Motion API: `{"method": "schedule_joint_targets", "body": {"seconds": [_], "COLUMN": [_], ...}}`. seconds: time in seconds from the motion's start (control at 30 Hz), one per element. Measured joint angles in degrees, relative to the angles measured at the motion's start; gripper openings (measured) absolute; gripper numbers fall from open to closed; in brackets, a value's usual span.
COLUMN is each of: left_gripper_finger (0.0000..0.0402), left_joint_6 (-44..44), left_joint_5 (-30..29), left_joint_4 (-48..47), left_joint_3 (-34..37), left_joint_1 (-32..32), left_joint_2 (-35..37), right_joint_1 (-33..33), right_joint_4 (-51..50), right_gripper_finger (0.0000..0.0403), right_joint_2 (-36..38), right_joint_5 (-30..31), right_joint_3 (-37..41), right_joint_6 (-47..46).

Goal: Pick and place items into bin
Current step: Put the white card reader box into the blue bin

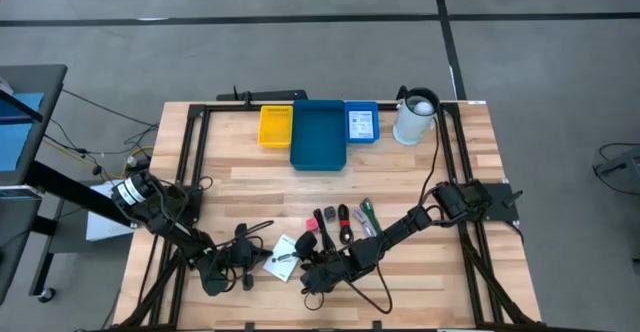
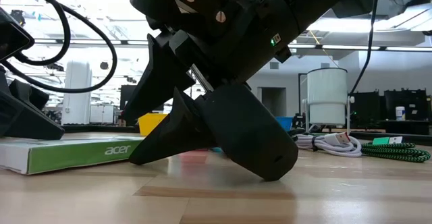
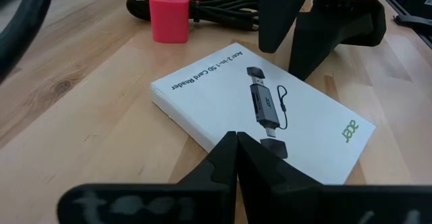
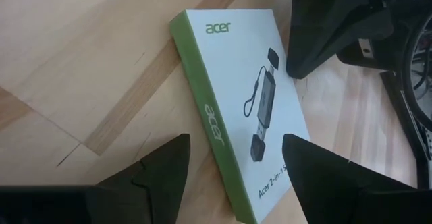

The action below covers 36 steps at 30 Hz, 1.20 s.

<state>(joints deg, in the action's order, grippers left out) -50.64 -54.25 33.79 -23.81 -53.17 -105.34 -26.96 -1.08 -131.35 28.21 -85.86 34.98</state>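
packet (image 1: 284, 255) between hands — near edge

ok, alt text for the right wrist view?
A white Acer card reader box with a green edge lies flat on the wooden table, between the open right gripper fingers. The left gripper hangs at the box's far end.

white acer packet (image 3: 270, 119) lies flat; pink cube (image 3: 169, 15) near.
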Motion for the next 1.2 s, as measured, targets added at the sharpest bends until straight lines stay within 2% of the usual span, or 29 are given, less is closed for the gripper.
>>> {"method": "schedule_joint_targets", "body": {"seconds": [0.17, 0.3, 0.4, 0.77, 1.2], "left_gripper_finger": [0.0000, 0.0000, 0.0000, 0.0000, 0.0000], "left_joint_6": [-1.21, 5.55, 9.17, 8.45, 7.62], "left_joint_5": [-2.57, -6.99, -8.84, -8.86, -9.08], "left_joint_4": [8.68, 20.79, 26.28, 25.58, 24.34], "left_joint_3": [-0.08, -0.13, 0.01, -0.02, -0.09], "left_joint_1": [-0.02, -1.13, -2.41, -2.54, -2.51], "left_joint_2": [-6.87, -13.99, -16.38, -16.39, -16.30], "right_joint_1": [0.00, 0.09, 0.32, 1.22, 1.18], "right_joint_4": [0.02, 0.02, 0.00, 0.17, 0.55], "right_gripper_finger": [0.0233, 0.0233, 0.0232, 0.0214, 0.0203], "right_joint_2": [0.00, 0.00, 0.00, 0.00, -0.02], "right_joint_5": [0.02, 0.02, -0.45, -2.66, -2.58], "right_joint_3": [0.00, 0.00, 0.02, 0.04, 0.04], "right_joint_6": [-0.04, -0.04, -0.04, -0.17, 1.23]}}
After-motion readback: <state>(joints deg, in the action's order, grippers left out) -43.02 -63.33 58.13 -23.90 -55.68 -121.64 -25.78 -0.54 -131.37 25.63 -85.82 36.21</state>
